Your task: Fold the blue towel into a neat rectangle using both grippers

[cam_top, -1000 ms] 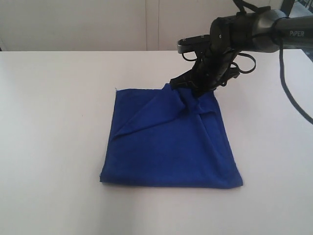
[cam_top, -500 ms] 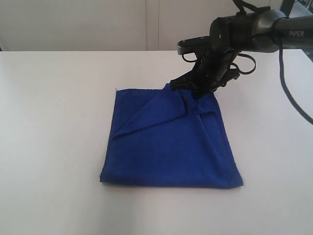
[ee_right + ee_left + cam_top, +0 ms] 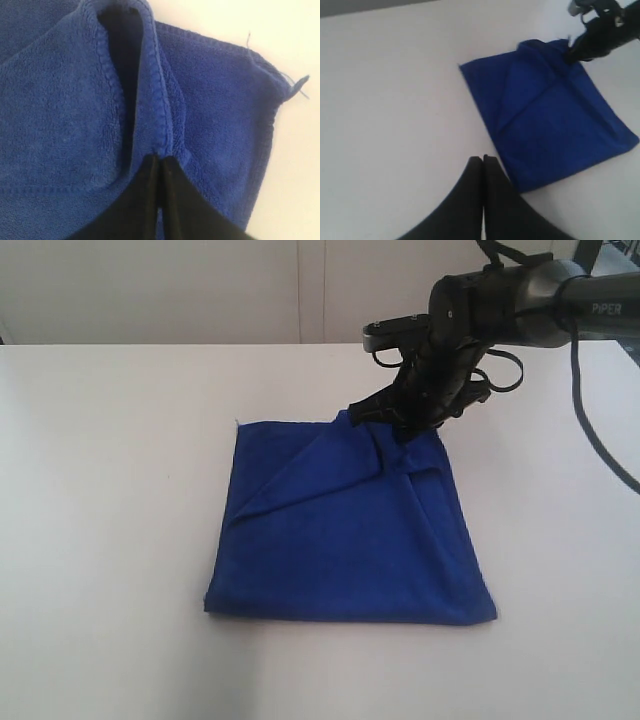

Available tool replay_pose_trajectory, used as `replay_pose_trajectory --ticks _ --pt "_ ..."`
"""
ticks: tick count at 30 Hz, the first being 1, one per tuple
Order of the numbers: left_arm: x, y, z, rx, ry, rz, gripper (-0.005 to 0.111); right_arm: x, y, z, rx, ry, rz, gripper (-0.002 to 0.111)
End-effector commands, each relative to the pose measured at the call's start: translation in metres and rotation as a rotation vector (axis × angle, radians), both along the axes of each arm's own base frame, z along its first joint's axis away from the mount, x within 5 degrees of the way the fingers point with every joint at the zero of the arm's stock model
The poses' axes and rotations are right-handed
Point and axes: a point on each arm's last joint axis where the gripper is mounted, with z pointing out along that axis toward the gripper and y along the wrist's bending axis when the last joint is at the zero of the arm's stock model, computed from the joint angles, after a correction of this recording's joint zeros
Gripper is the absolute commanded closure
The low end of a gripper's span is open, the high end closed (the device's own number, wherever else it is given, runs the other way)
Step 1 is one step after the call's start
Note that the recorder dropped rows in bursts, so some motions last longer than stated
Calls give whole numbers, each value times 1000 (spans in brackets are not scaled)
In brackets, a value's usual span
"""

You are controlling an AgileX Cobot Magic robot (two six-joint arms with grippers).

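Right fingers (image 3: 142, 200) pinching the far edge of the towel (image 3: 345, 530); nothing visibly shifting over the last second.

The towel is lying on the counter (image 3: 110, 490) as a rough square, with diagonal creases running toward its far right corner. The right fingers are staying closed on a raised hem ridge near that corner. The left fingers (image 3: 470, 195) are hanging pressed together, holding nothing, apart from the towel. Judgement: the grip is settling before a lift; the next fold is not yet starting, and the left arm is not yet helping.
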Motion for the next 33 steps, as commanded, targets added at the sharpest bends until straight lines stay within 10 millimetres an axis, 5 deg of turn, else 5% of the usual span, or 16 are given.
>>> replay_pose_trajectory --ticks 1,7,18,23,33 --pt "42 -2 -50 -106 55 -68 107 -1 0 3 34 17 -24 108" --pt "82 -13 -99 -93 147 -111 107 -3 5 4 105 43 -51 108" --pt "114 -84 -144 -35 145 -270 107 -4 9 18 198 24 -20 108" --pt "120 -119 -155 44 90 -362 107 5 -8 38 133 -71 -10 108" --pt "157 -185 -162 152 -55 -524 107 19 -43 29 36 -99 -39 108"
